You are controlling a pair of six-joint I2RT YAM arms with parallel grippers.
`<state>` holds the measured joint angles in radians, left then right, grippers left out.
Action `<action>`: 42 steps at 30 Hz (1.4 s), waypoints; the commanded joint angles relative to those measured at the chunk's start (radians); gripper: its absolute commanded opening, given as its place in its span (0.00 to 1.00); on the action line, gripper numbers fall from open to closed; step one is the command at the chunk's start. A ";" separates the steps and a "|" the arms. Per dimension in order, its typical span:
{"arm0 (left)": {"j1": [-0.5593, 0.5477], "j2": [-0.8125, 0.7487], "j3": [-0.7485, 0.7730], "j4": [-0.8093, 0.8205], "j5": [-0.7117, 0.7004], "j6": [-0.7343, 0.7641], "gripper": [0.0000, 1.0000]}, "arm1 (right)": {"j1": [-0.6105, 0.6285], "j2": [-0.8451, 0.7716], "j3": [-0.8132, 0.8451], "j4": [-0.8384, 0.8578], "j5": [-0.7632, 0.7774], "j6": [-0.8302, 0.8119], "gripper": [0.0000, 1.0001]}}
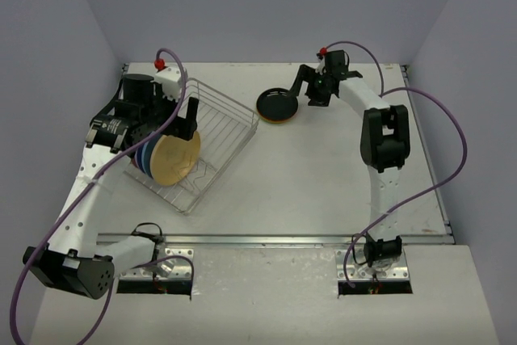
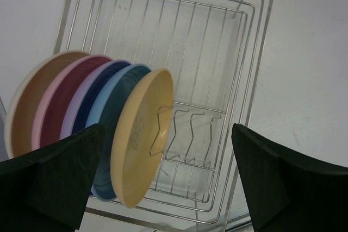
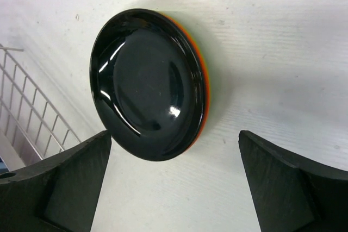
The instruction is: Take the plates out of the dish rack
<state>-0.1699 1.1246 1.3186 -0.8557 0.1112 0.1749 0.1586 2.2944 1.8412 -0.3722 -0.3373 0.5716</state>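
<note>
Left wrist, tan plate [image 2: 142, 134] on edge facing along dish rack [image 2: 217, 58], left pincer [image 2: 168, 150], right pincer [image 3: 175, 148] spread wide, empty

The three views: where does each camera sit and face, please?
Top external: above and behind, looking down at the table; left arm and right arm show.
Left wrist: faces the dish rack and standing plates; own fingers show.
Right wrist: over the black plate; own fingers show.
Top and right wrist share the black plate.

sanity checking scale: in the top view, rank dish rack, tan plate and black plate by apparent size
1. dish rack, clearly largest
2. tan plate
3. black plate, only slightly smaller-looking; nearness to the camera may explain it
</note>
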 commanded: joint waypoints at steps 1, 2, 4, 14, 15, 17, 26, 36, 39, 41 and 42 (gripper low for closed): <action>-0.003 -0.049 -0.006 0.048 -0.134 -0.003 1.00 | 0.057 -0.126 0.052 -0.077 0.193 -0.157 0.99; -0.003 -0.054 -0.009 0.049 -0.152 0.000 1.00 | 0.065 -0.128 0.056 -0.089 0.212 -0.185 0.99; -0.003 -0.060 -0.014 0.045 -0.191 0.006 1.00 | 0.084 -0.153 0.037 -0.107 0.218 -0.207 0.99; -0.003 -0.001 -0.019 -0.017 -0.271 0.049 0.47 | 0.143 -0.442 -0.180 -0.075 0.131 -0.299 0.99; -0.003 0.002 -0.021 -0.019 -0.277 0.054 0.44 | 0.144 -0.469 -0.211 -0.071 0.128 -0.302 0.99; -0.003 0.011 -0.042 -0.016 -0.290 0.071 0.40 | 0.142 -0.527 -0.275 -0.053 0.130 -0.309 0.99; -0.003 0.024 -0.157 0.053 -0.358 0.121 0.41 | 0.143 -0.571 -0.369 -0.015 0.133 -0.293 0.99; -0.004 0.026 -0.247 0.133 -0.425 0.194 0.35 | 0.143 -0.562 -0.369 -0.014 0.117 -0.277 0.99; -0.008 0.022 -0.263 0.158 -0.441 0.219 0.32 | 0.143 -0.563 -0.371 -0.013 0.113 -0.273 0.99; -0.014 0.019 -0.270 0.164 -0.448 0.230 0.26 | 0.142 -0.564 -0.377 -0.010 0.113 -0.274 0.99; -0.021 0.015 -0.273 0.169 -0.457 0.234 0.23 | 0.142 -0.567 -0.381 -0.008 0.115 -0.275 0.99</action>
<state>-0.1725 1.1538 1.0533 -0.7644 -0.2914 0.3681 0.3035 1.7344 1.4662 -0.4260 -0.2141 0.2896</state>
